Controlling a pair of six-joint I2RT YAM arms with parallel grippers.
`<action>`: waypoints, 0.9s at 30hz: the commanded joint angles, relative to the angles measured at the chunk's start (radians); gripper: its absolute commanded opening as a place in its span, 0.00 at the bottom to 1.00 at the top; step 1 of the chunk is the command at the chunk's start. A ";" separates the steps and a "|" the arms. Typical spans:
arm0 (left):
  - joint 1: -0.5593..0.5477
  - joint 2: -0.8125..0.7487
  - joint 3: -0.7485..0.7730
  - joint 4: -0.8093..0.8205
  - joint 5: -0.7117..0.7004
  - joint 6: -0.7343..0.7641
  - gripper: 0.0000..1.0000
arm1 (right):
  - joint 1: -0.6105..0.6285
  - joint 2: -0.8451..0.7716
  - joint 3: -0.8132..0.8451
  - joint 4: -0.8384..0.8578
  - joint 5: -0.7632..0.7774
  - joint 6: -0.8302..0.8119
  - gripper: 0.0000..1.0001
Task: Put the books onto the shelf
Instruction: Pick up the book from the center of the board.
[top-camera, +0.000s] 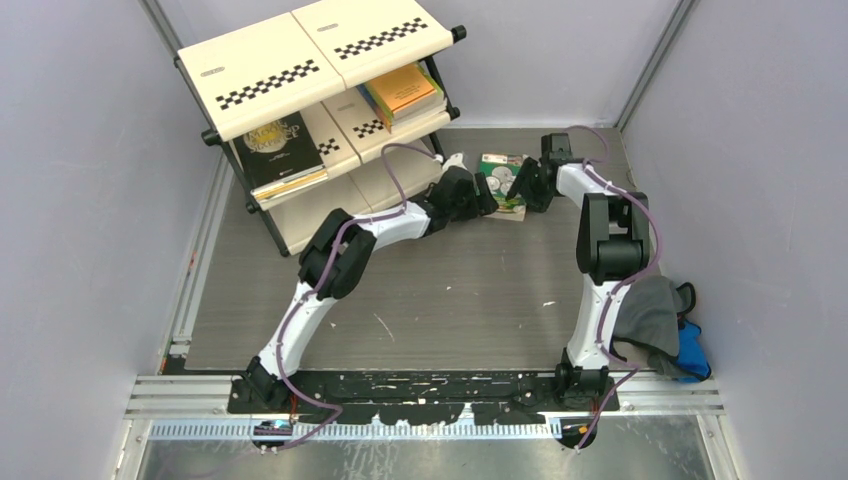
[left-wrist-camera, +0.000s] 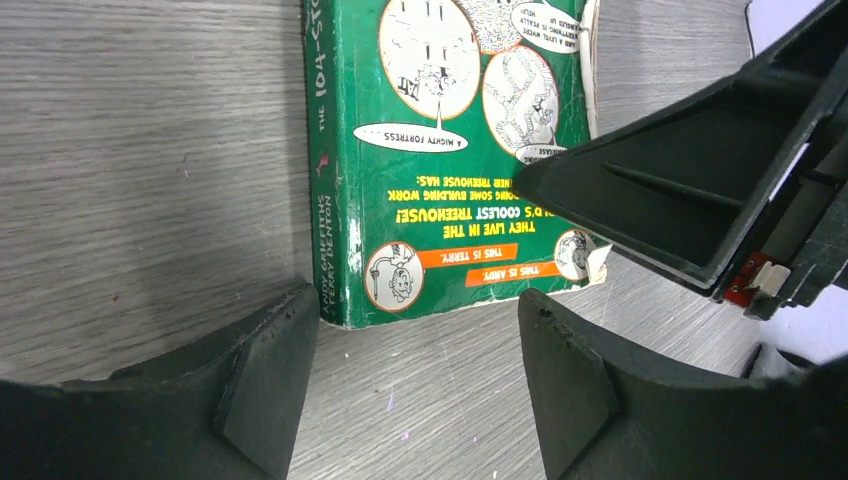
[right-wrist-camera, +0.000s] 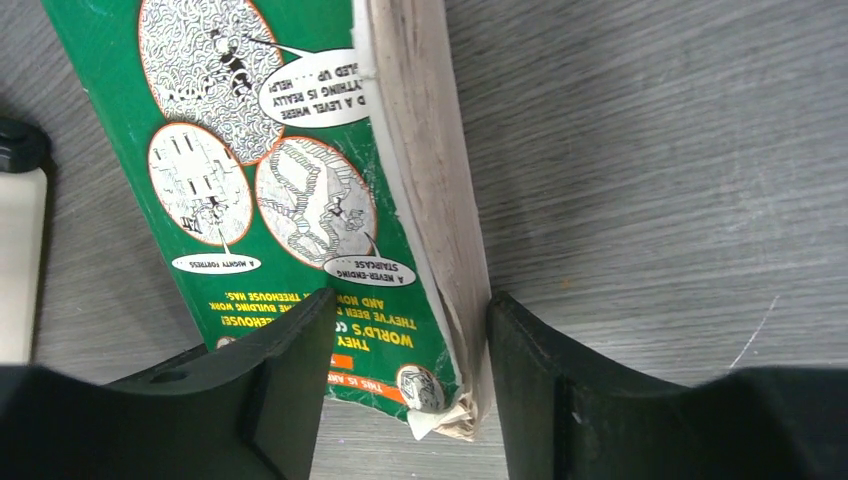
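Top external view showed the green book (top-camera: 500, 178) lying flat toward the far edge of the table (top-camera: 420, 300), a little right of its middle and just beside the foot of the shelf (top-camera: 300, 60). Both claws met over it: the left gripper (top-camera: 488, 200) at its left side and the right gripper (top-camera: 520, 192) at its right.

Left wrist view had the left claw's jaws spread wide and holding nothing. The book's near end lay just beyond the gap, and the other claw reached over its right corner.

Right wrist view put the book's near corner between that claw's fingers, one over the cover and the other just beside the page edge. The jaws stood part-open, not clamped.

A black book (top-camera: 275, 150) and an orange book (top-camera: 405, 88) lay on the shelf's middle tier.
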 joint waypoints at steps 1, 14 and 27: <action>-0.004 0.021 0.006 0.031 0.040 -0.008 0.72 | 0.009 0.015 -0.044 -0.022 -0.054 0.048 0.53; -0.013 -0.110 -0.166 0.069 0.031 0.016 0.77 | -0.013 -0.076 -0.181 0.099 -0.174 0.198 0.01; 0.013 -0.176 -0.265 0.113 0.031 0.001 0.95 | -0.113 -0.221 -0.342 0.178 -0.308 0.311 0.01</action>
